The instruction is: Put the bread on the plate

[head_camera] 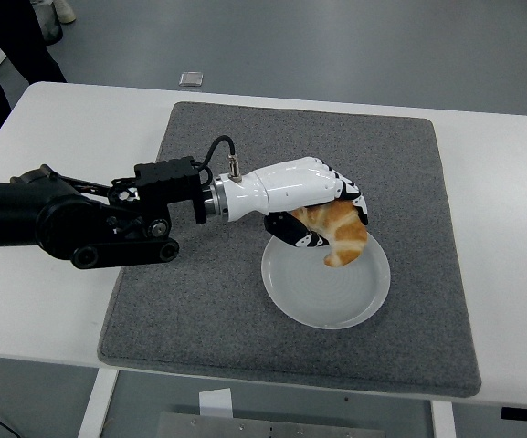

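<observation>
The bread [343, 235], a croissant, is held enclosed in the curled fingers of the left hand [322, 219] just over the far part of the plate [327, 297], w/ its tip pointed down, presumably so it drops inside the rim.

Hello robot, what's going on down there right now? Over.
Left hand shut on croissant, over the white plate. Bread not yet released. Right arm out of view. Nothing in the way on the grey mat.
</observation>
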Robot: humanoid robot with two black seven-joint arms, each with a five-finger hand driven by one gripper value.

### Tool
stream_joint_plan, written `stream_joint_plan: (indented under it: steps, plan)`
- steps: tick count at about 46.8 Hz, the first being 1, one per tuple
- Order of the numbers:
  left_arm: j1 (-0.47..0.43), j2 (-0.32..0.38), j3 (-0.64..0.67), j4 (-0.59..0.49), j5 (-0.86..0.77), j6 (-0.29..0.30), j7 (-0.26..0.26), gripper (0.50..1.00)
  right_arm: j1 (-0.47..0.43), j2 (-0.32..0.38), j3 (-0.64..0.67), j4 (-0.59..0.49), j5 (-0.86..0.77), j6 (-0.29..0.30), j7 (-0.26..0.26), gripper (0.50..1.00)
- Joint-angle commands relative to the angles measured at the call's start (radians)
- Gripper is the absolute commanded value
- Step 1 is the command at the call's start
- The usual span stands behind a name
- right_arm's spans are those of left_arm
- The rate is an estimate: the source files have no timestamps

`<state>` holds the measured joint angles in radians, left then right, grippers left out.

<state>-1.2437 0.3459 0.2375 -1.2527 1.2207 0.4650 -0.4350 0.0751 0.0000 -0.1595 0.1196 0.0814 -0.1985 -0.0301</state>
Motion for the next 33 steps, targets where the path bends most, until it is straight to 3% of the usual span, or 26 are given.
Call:
stream_joint_plan:
  steps: [1,33]
  plan:
    - [0.027,-0.016,0.000,0.022,0.019,0.020,-0.010,0.500,0.000,0.000,0.000,0.000,0.000,0.001,-0.001,0.952]
    - [0.145,-0.062,0.002,0.093,0.029,0.035,-0.011,0.500,-0.001,0.000,0.000,0.000,0.000,-0.001,-0.001,0.952]
